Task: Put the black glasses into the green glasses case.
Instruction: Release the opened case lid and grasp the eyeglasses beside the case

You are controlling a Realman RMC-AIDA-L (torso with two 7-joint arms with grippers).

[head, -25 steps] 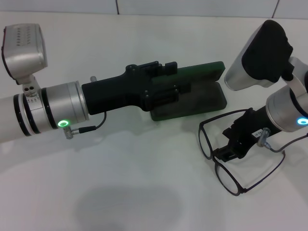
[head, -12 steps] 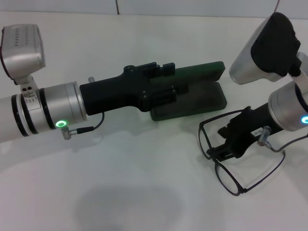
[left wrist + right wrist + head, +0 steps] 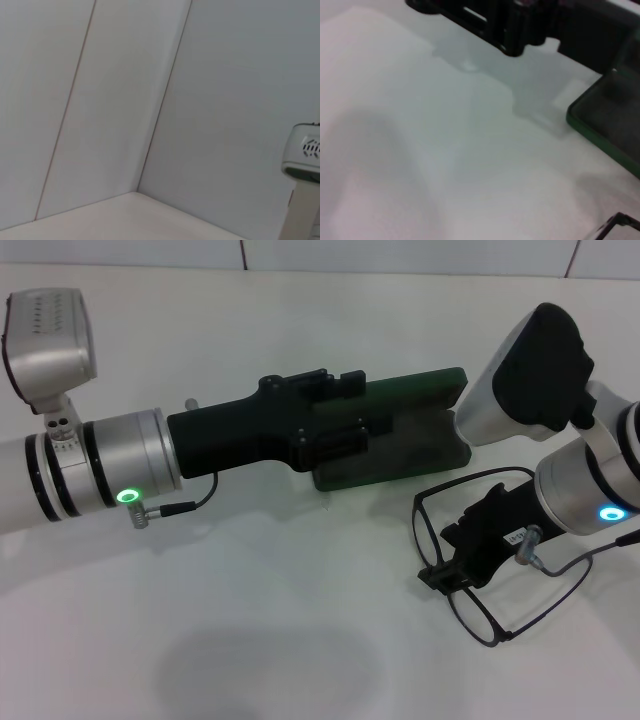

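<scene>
The green glasses case point(image 3: 425, 455) lies open at mid-table, its lid point(image 3: 432, 390) raised behind the base. My left gripper point(image 3: 375, 405) reaches in from the left and is part open over the lid's edge, covering the case's left half. The black glasses point(image 3: 480, 615) lie unfolded on the table in front of the case, to the right. My right gripper point(image 3: 443, 575) hangs low over their bridge, between the two lenses. In the right wrist view, a corner of the green glasses case point(image 3: 605, 120), the left gripper point(image 3: 520, 25) and a bit of the black glasses' frame point(image 3: 616, 221) show.
The white table point(image 3: 280, 620) spreads out in front and to the left. A tiled wall point(image 3: 400, 252) runs along the far edge. The right arm's grey and black wrist camera looms just right of the case lid.
My right gripper has slid left and toward the near edge, along the glasses to their bridge. The glasses, the case and the left arm have stayed in place.
</scene>
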